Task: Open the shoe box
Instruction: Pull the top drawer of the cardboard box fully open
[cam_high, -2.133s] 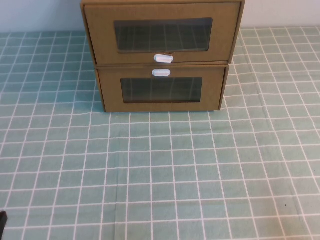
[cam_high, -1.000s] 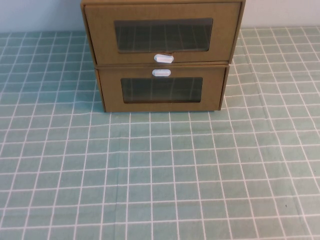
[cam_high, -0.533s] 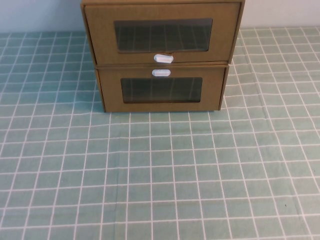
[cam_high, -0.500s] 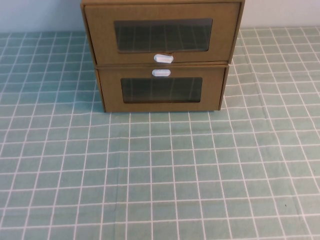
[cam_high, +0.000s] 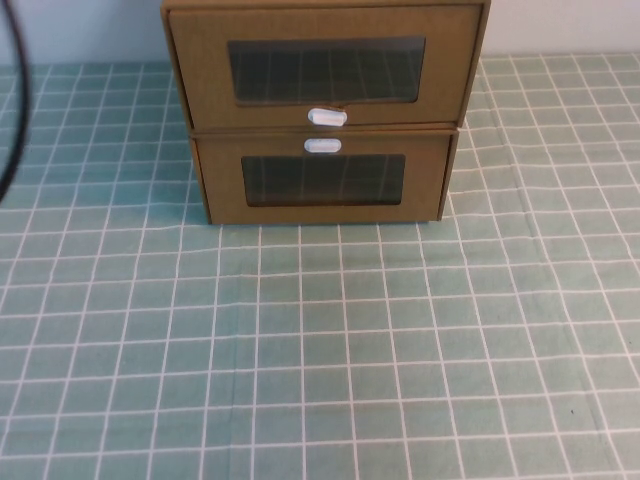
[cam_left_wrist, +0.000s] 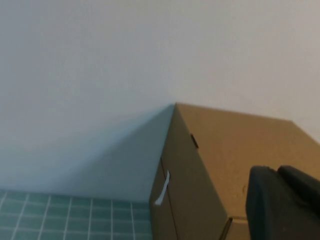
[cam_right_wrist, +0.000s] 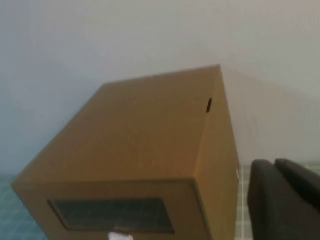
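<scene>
We see only a dark edge of each: the right gripper (cam_right_wrist: 285, 200) is closed, and the left gripper (cam_left_wrist: 282, 202) we cannot tell. The shoe box (cam_high: 322, 110) stands ahead of both, shut, its front toward us and its long axis left to right.

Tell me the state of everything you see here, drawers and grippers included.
Upper drawer: closed, flush with the front.
Lower drawer: closed.
Left gripper: hovers left of the shoe box, touching nothing.
Right gripper: shut, empty, hovers before the shoe box, above its top.
</scene>
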